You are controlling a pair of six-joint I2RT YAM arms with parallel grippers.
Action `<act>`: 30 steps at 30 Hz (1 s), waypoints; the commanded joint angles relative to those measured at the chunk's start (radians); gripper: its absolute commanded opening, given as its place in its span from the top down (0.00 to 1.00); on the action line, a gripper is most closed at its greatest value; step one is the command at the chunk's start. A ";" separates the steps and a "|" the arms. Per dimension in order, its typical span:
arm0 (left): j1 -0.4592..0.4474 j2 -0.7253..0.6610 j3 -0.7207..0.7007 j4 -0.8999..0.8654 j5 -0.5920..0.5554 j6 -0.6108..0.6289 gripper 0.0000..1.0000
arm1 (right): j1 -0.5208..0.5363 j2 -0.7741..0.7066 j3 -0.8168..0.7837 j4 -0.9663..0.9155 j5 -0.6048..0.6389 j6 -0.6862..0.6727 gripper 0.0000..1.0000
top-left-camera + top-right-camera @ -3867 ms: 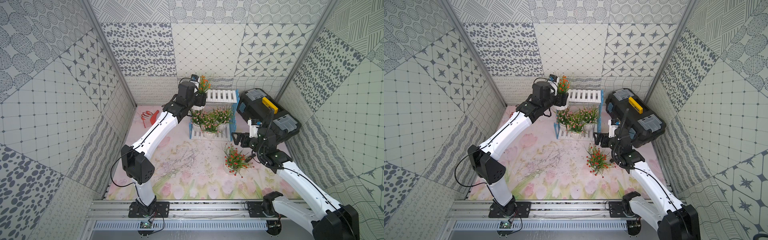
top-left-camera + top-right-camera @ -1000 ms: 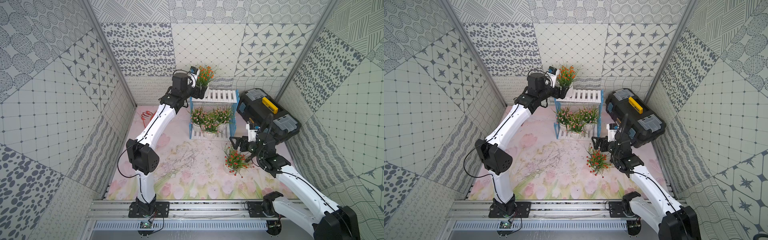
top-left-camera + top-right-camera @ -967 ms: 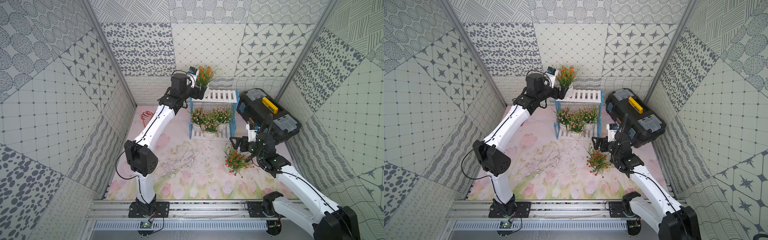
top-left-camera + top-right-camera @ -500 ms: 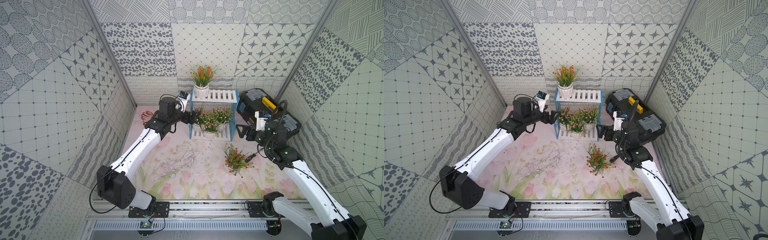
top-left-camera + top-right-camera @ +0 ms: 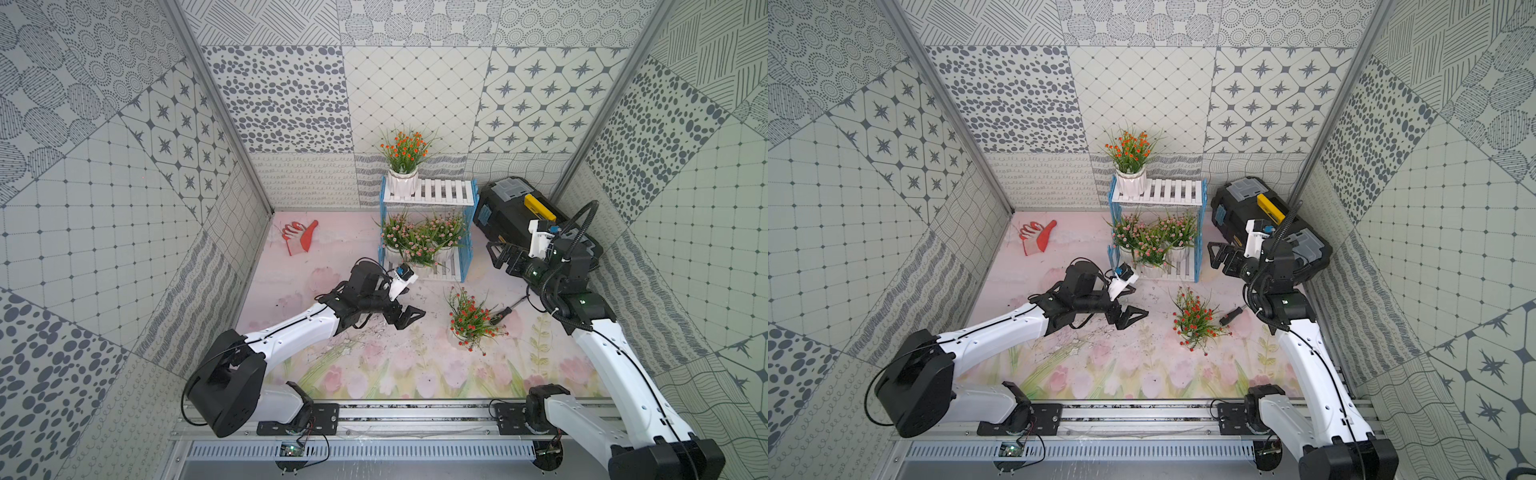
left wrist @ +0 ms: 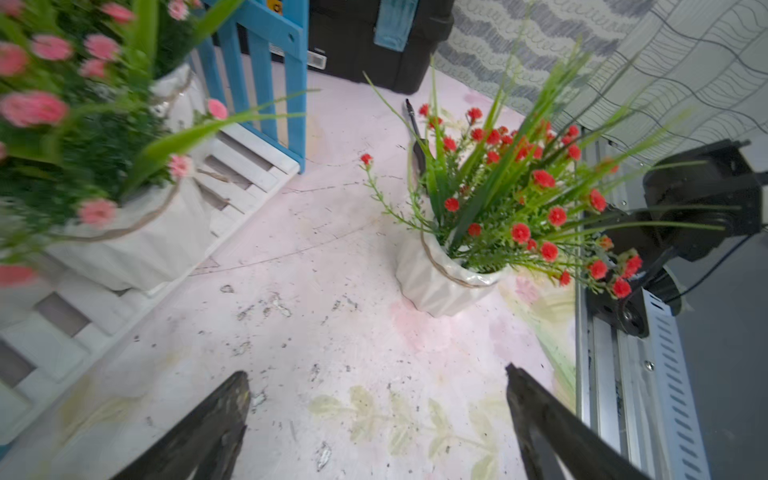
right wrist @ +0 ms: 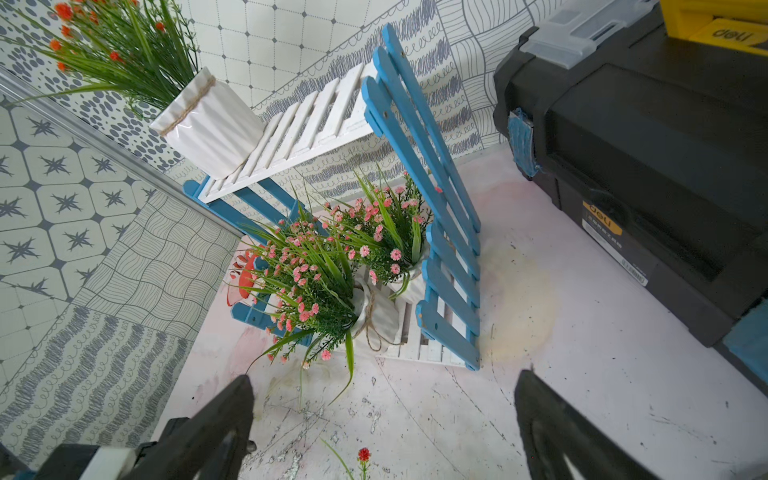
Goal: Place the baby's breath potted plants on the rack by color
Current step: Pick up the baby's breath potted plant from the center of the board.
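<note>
The rack (image 5: 440,194) stands at the back with blue sides and white slats. One orange-flowered baby's breath plant (image 5: 402,166) sits on the left end of its top shelf. Pink-flowered plants (image 5: 419,241) crowd the lower shelf. Another red-orange plant (image 5: 469,320) stands on the mat in its white pot (image 6: 440,278). My left gripper (image 5: 409,318) hovers low over the mat just left of that plant, open and empty (image 6: 376,399). My right gripper (image 5: 498,257) is open and empty between the rack's right side (image 7: 440,257) and the toolbox.
A black toolbox (image 5: 511,208) with a yellow handle sits right of the rack. A red and white glove (image 5: 299,237) lies at the back left. A small screwdriver (image 5: 505,309) lies just right of the plant on the mat. The metal rail (image 5: 374,415) runs along the front.
My left gripper let go of the orange plant on the top shelf, drew back and dropped low over the mat beside the floor plant. My right arm rose and pulled back toward the toolbox.
</note>
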 commanded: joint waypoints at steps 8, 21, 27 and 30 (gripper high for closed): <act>-0.143 0.262 -0.161 0.822 0.034 -0.024 0.04 | -0.010 -0.030 -0.069 0.126 -0.073 0.053 0.02; -0.266 0.513 -0.135 1.149 -0.209 -0.033 0.02 | -0.018 -0.074 -0.076 0.116 -0.059 0.031 0.02; -0.292 0.562 -0.111 1.193 -0.242 -0.050 0.02 | -0.018 -0.074 -0.087 0.135 -0.061 0.042 0.02; -0.299 0.565 -0.110 1.190 -0.229 -0.053 0.02 | -0.018 -0.071 -0.091 0.138 -0.065 0.042 0.02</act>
